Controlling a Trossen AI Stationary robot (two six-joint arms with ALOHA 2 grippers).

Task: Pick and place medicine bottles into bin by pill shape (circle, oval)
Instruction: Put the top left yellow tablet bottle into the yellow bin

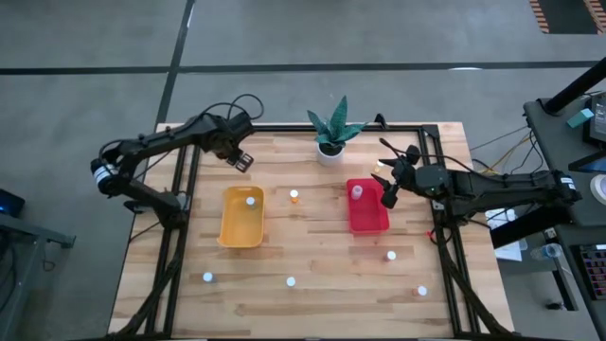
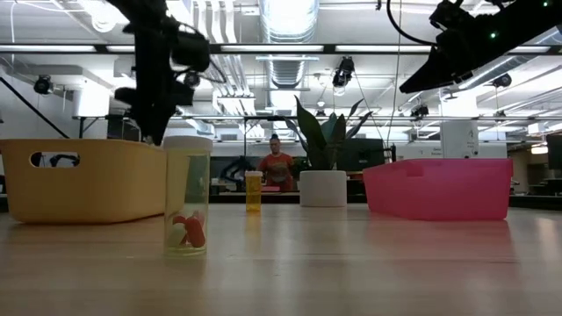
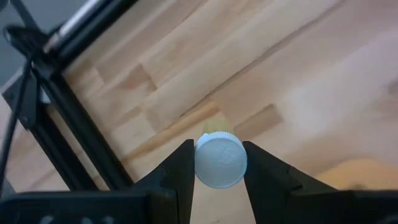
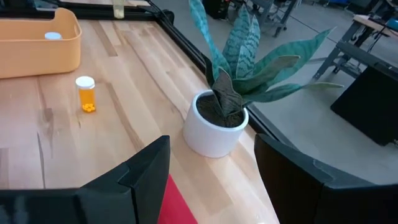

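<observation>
left gripper (image 1: 242, 159) raised over the table's (image 1: 312, 294) far left part, beyond the yellow bin (image 1: 240, 220), fingers (image 3: 177, 174) clamped on a white-capped medicine bottle (image 3: 220, 160). right gripper (image 1: 386, 186) poised by the red bin's (image 1: 367, 220) far edge, near the potted plant (image 1: 331, 128), fingers (image 4: 149, 165) spread wide and empty. one bottle in the yellow bin (image 1: 251, 201), another in the red one (image 1: 357, 191), an orange-tinted bottle (image 1: 294, 196) standing between the bins, more dotted along the table's near part (image 1: 290, 281).

Pale planked wooden table (image 1: 312, 294), smooth plastic trays (image 1: 230, 227).
</observation>
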